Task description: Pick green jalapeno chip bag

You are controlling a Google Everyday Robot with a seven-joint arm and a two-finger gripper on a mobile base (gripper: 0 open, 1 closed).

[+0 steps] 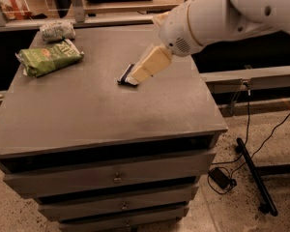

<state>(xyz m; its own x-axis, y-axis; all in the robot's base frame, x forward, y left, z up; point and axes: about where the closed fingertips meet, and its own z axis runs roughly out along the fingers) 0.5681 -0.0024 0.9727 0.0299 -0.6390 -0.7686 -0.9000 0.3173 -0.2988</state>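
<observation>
gripper (140, 74) hangs well above the table, in view by a dark bar (125, 76) mid-table; i cannot tell if it is open or closed. green chip bag (49, 58) lies well apart, near the table's (111, 120) back left corner, beside a small grey can (57, 31).

Green jalapeno chip bag (49, 57) flat far-left; pincer (136, 77) apart.

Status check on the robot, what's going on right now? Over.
Gripper high up, in view by dark wrapped bar, cabinet middle. Green jalapeno chip bag lies far-left, ungrasped. Small pale can behind it, not blocking.
</observation>
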